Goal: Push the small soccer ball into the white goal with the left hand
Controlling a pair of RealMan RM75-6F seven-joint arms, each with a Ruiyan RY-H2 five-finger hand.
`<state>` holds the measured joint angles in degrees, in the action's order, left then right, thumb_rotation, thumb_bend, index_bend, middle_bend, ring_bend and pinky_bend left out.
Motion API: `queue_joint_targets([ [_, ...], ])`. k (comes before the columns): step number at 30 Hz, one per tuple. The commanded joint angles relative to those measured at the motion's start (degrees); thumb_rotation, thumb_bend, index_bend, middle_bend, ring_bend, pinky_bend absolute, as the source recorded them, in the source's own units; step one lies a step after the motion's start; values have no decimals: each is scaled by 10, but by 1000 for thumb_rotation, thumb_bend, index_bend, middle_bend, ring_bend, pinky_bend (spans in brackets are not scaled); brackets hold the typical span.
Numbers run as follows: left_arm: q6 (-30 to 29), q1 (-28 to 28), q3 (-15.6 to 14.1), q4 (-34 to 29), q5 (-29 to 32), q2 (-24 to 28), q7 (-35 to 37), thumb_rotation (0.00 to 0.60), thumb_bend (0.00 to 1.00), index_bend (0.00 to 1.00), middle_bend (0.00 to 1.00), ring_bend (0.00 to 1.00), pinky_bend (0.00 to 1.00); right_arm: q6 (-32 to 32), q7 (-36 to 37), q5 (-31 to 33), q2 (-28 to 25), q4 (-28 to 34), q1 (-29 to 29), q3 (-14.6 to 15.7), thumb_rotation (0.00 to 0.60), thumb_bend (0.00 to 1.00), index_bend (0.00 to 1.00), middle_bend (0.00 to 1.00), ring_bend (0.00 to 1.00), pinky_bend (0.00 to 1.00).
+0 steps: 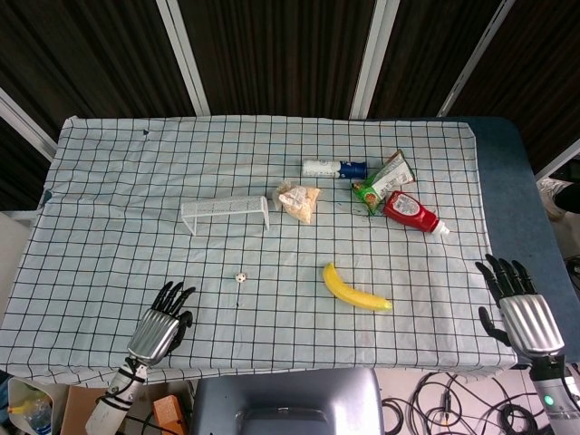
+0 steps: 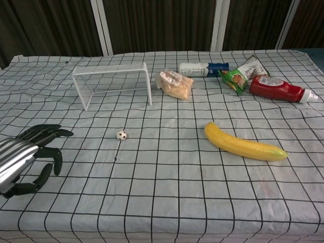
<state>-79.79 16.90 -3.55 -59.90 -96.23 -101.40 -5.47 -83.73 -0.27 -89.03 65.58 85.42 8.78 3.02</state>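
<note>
The small soccer ball [image 1: 240, 277] [image 2: 121, 135] lies on the checkered cloth, in front of the white wire goal [image 1: 227, 210] [image 2: 112, 83], whose mouth faces the near edge. My left hand [image 1: 161, 324] [image 2: 23, 157] hovers at the near left of the table, left of and nearer than the ball, with its fingers spread and holding nothing. My right hand [image 1: 517, 304] stands off the table's near right corner with its fingers apart and empty. The chest view does not show it.
A banana [image 1: 356, 288] [image 2: 244, 144] lies right of the ball. Behind it are a bag of crackers [image 1: 298, 201] [image 2: 174, 84], a white bottle [image 1: 333, 169], a green snack bag [image 1: 382, 183] and a red ketchup bottle [image 1: 412, 214] [image 2: 278, 89].
</note>
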Motion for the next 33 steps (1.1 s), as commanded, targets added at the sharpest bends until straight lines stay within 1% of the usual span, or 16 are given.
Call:
queue_joint_targets([
  [1,19,19,16,18,3,-37,-12,600,696,591,117,1,43,4,3,0,-2,0,-1,-2,600,426,0,0,0,0],
  [7,38,43,46,32,23,-82,0,600,720,610,118,1,39,13,-3,2,-2,1,-2,-6,600,426,0,0,0,0],
  [13,65,65,78,50,57,-118,-30,600,726,611,116,0,40,23,-7,9,-2,1,-2,-12,600,425,0,0,0,0],
  [19,78,74,85,56,69,-131,-38,600,726,608,116,0,40,30,-8,12,-2,0,-2,-15,600,425,0,0,0,0],
  [26,76,88,96,61,79,-150,-51,600,726,608,116,0,40,35,-12,12,-2,2,-3,-18,600,425,0,0,0,0],
  [33,88,104,107,69,93,-163,-57,600,727,608,116,0,40,41,-17,15,-3,4,-4,-20,600,426,0,0,0,0],
])
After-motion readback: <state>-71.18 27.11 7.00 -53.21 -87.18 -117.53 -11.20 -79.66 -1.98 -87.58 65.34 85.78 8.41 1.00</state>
